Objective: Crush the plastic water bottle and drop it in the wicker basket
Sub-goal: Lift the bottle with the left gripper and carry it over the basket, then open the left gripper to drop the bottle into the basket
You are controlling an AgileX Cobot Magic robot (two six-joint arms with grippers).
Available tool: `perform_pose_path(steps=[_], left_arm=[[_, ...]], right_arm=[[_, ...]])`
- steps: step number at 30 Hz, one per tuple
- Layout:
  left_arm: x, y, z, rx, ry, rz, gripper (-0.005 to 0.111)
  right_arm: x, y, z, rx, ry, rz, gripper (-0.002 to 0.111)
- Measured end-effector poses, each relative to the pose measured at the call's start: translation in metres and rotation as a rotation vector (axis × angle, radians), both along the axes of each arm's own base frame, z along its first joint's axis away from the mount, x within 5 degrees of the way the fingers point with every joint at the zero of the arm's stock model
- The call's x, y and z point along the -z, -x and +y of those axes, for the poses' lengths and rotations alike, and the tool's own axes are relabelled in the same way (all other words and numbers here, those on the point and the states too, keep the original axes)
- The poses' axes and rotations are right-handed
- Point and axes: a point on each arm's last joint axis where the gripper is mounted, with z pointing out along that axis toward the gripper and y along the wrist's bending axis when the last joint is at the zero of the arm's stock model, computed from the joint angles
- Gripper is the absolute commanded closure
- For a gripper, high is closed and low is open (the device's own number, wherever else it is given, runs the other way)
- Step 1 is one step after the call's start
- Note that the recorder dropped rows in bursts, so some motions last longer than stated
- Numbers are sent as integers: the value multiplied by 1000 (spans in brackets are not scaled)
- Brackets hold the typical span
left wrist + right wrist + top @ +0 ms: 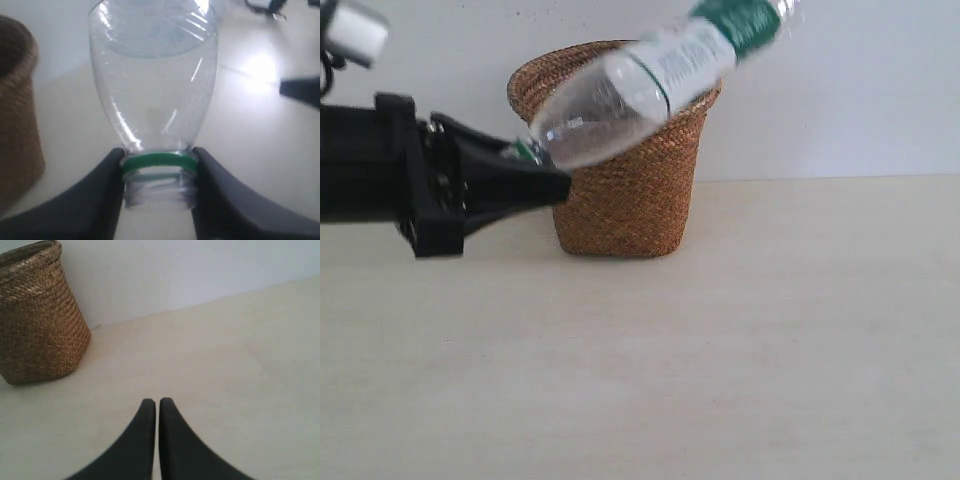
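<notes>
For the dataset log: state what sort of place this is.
Probably a robot test bench, not a home: a plain pale tabletop against a blank white wall, a wicker basket standing on it, and the left gripper clamping a plastic water bottle by its neck.

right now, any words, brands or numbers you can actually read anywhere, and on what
No text is readable in any view.
Label on the plastic water bottle: green and white with faint grey print, too blurred to read.
Wicker basket: no writing visible.
</notes>
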Motion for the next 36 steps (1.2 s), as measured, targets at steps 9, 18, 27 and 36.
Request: perform_pose_path(steps=[9, 18, 27, 36], left_arm=[[-39, -32, 11, -292, 66, -95, 97], [-25, -128, -10, -396, 17, -64, -1], [-56, -120, 8, -572, 45, -106, 42], [-87, -64, 43, -744, 74, -175, 103]], right_arm=[[0, 0, 0, 2, -10, 1, 108], [0, 0, 0, 2, -10, 1, 108], [0, 0, 0, 4, -17, 0, 108], [-1, 0, 0, 4, -19, -4, 108]])
